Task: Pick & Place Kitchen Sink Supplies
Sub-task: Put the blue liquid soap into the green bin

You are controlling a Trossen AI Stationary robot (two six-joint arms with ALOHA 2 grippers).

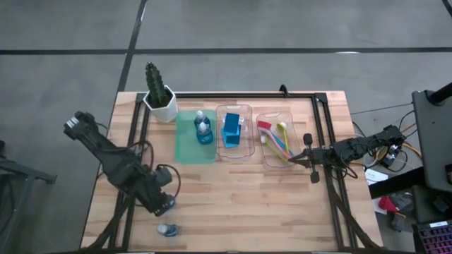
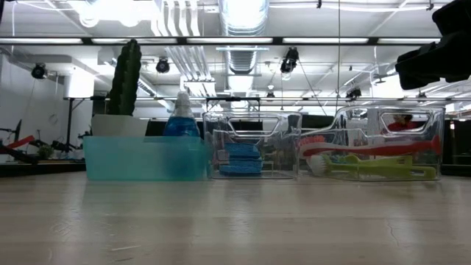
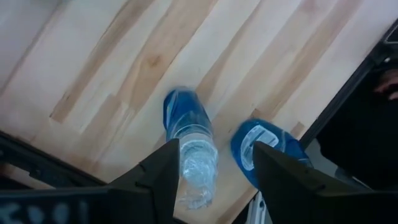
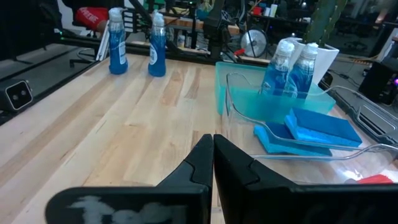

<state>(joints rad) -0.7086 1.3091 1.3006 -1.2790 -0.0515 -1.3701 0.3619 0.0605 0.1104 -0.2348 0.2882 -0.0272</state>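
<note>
The left gripper (image 3: 214,168) stands half open, its fingers straddling the cap end of one blue bottle (image 3: 189,146) near the worktop's (image 1: 268,204) front left edge, with a second bottle (image 3: 267,149) just beside it. These look like light, smooth, rounded plastic, likely slippery and apt to tip or squeeze, so the body just below the neck seems the safest hold. The right gripper (image 4: 213,163) waits pinched shut beside the trays.

Blue-white bottles (image 1: 203,128) are showing in the translucent green tray (image 1: 185,152), blue sponges (image 1: 232,130) beside, pink brush (image 1: 272,137) farther right.
</note>
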